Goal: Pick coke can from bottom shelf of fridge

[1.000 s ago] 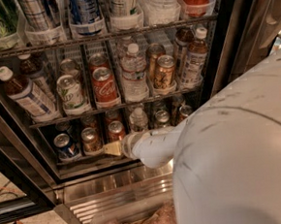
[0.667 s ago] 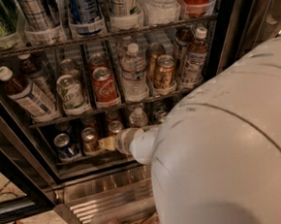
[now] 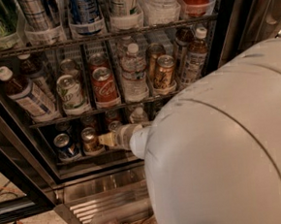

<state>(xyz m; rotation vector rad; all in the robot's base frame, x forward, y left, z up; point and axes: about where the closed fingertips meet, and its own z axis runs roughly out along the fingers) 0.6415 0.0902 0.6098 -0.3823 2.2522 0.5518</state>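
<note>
The fridge point(image 3: 222, 34) stands open with wire shelves of drinks. On the bottom shelf point(image 3: 86, 159) a blue can point(image 3: 65, 146) and a bronze-gold can point(image 3: 90, 140) stand at the front left. The coke can point(image 3: 114, 124) stands in the lane to their right; only its silver top and a little red show, just above and behind my gripper. My gripper point(image 3: 105, 139) reaches into that lane at can height, right beside the bronze-gold can. My white arm point(image 3: 216, 151) fills the right foreground and hides the shelf's right part.
The middle shelf holds a red Coke can point(image 3: 104, 86), a green-white can point(image 3: 71, 94), a water bottle point(image 3: 134, 73), gold cans point(image 3: 163, 72) and brown bottles point(image 3: 25, 94). The black door frame point(image 3: 15, 182) runs at the lower left. The steel base grille point(image 3: 103, 199) lies below.
My arm has pushed forward and to the left and now fills more of the view. The gripper has moved left along the bottom shelf, up beside the bronze-gold can.
</note>
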